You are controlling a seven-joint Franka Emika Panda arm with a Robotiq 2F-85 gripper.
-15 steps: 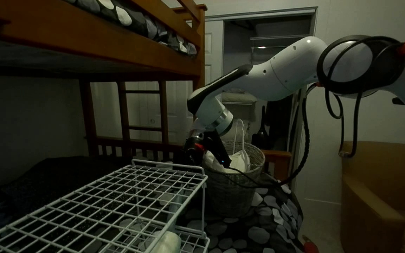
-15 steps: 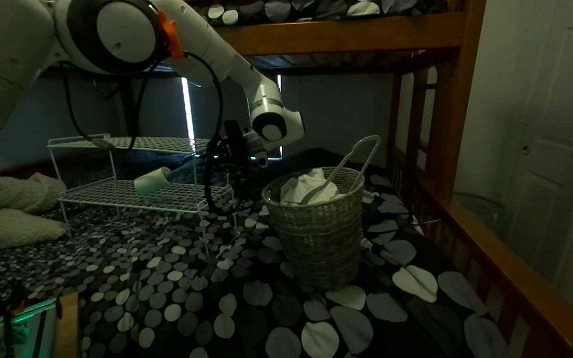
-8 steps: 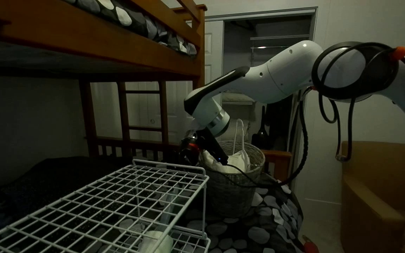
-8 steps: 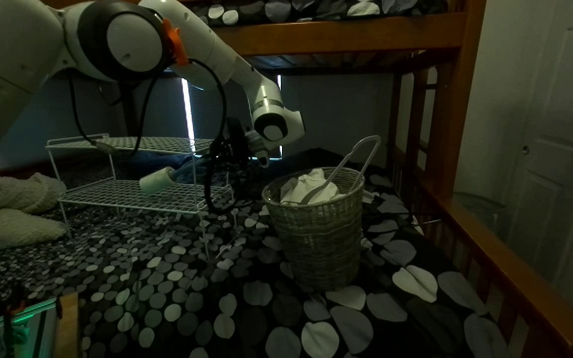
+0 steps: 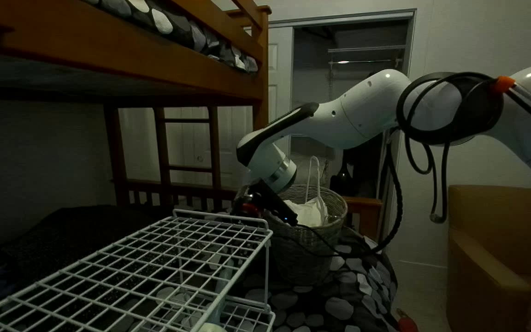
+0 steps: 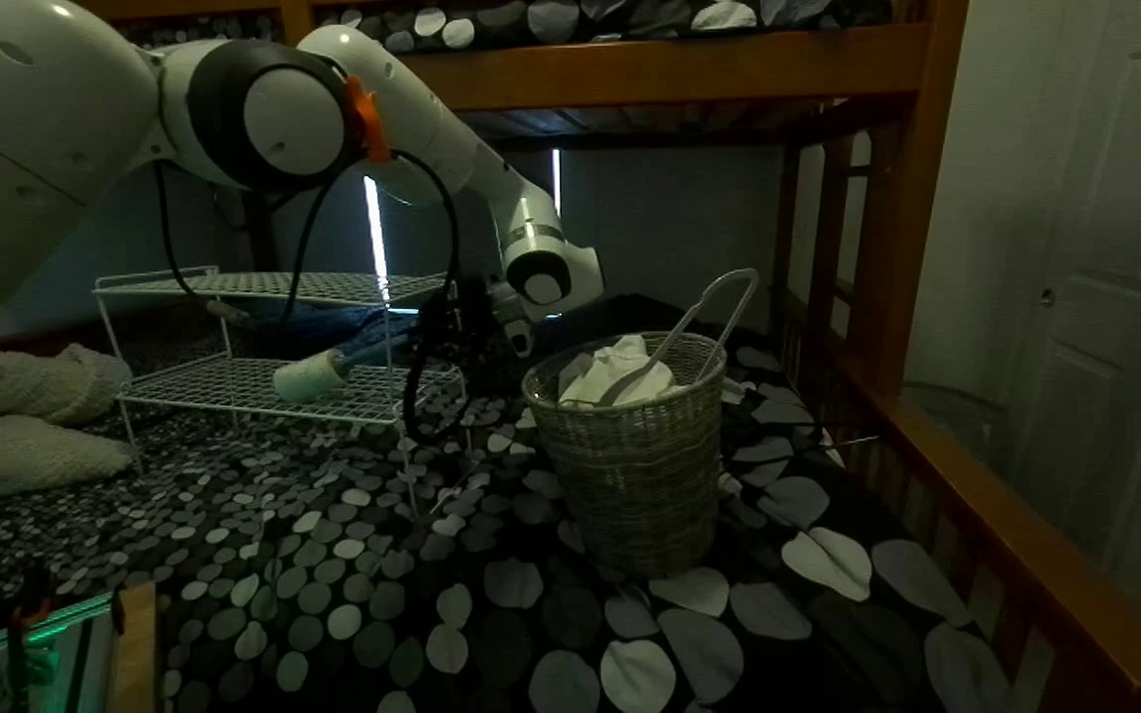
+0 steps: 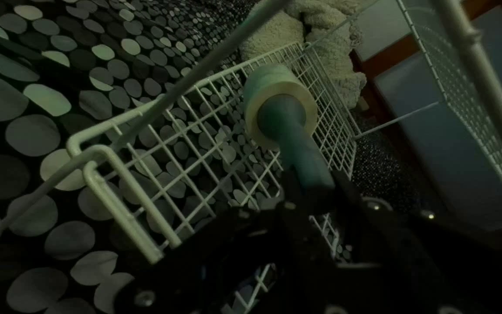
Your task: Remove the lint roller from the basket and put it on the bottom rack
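Observation:
The lint roller has a pale head (image 7: pixel 257 93) and a teal handle (image 7: pixel 305 161). My gripper (image 7: pixel 316 179) is shut on the handle's end in the wrist view. In an exterior view the head (image 6: pixel 306 380) is between the two tiers, low over the bottom rack (image 6: pixel 263 412); I cannot tell whether it touches. The handle tilts up toward my gripper, outside the rack's end. In an exterior view the handle (image 5: pixel 221 286) shows through the wires and the head is mostly cut off. The woven basket (image 6: pixel 640 475) stands beside the gripper with white cloth inside.
The upper wire tier (image 5: pixel 145 263) hangs over the roller, and its end posts stand close to the gripper. The basket's pale loop handle (image 6: pixel 729 287) sticks up. A cream blanket (image 6: pixel 36 426) lies behind the rack. The bunk bed frame (image 6: pixel 679 74) runs overhead.
The arm has come down. The lint roller's head has sunk closer to the bottom rack and moved toward the lower picture edge in an exterior view. The basket and rack stay put.

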